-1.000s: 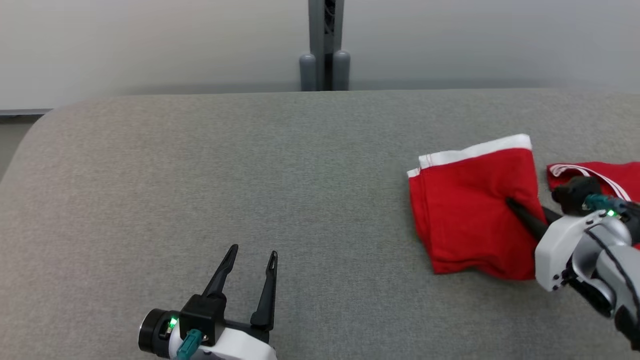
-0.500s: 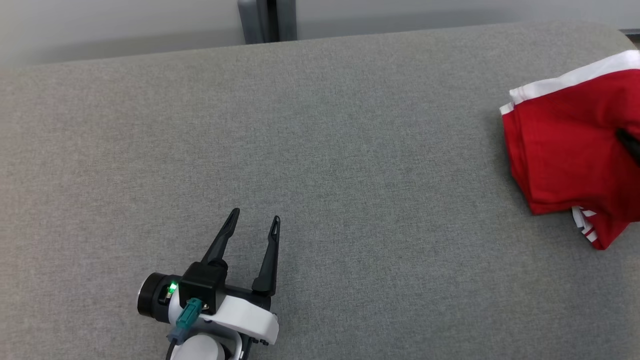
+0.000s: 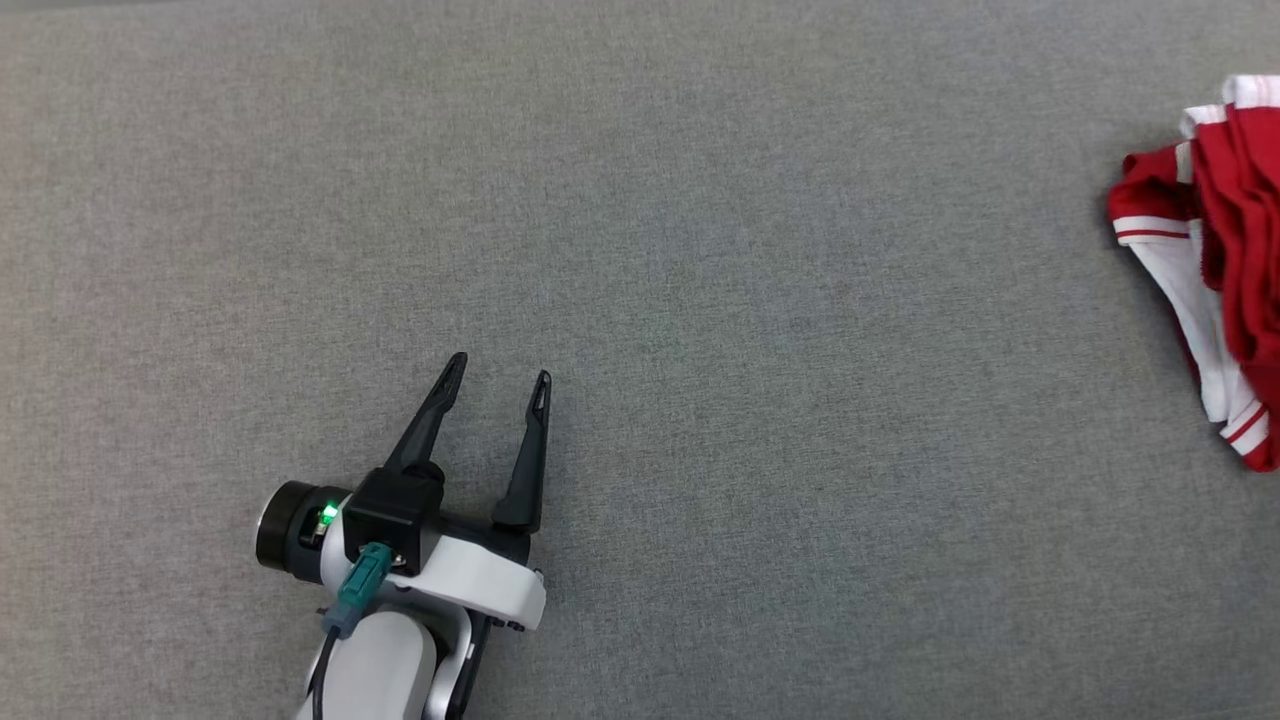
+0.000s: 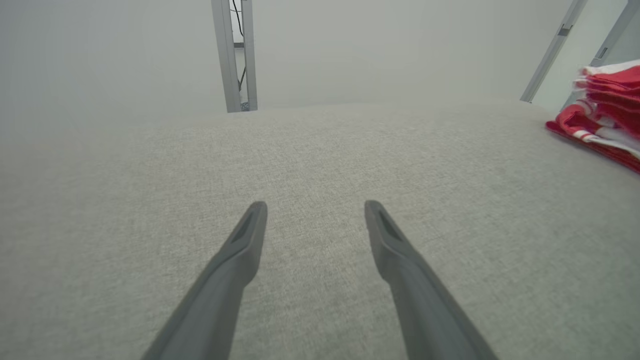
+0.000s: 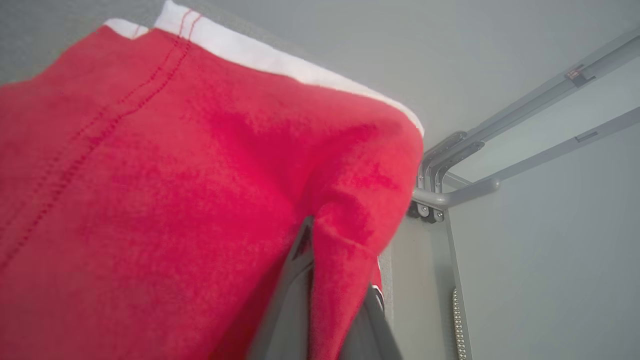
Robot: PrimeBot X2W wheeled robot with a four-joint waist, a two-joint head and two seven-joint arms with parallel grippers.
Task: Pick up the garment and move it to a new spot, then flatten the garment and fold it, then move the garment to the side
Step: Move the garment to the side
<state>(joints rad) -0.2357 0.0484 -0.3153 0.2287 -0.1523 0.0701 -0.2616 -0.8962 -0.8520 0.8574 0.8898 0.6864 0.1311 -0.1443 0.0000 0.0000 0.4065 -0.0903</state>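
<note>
Released and spread wide, the left claw (image 3: pixel 500 368) sits low over the grey cloth-covered tabletop (image 3: pixel 720 250), at the lower left of the head view. Its two dark fingers (image 3: pixel 432 415) point up that view. The right claw (image 5: pixel 336 270) is clenched on the garment (image 5: pixel 175 175). In the right wrist view a fold of red cloth is pinched between its fingers, and the rest drapes over them.

The tabletop spans the whole head view. The garment (image 3: pixel 1230 200) is red with white bands and thin red stripes. It hangs bunched at the far right edge of that view, well apart from the left claw. I cannot tell whether its lower folds touch the tabletop. Grey metal frame bars (image 5: pixel 465 190) show past the cloth. In the left wrist view a grey post (image 4: pixel 235 55) stands beyond the tabletop's far edge.
</note>
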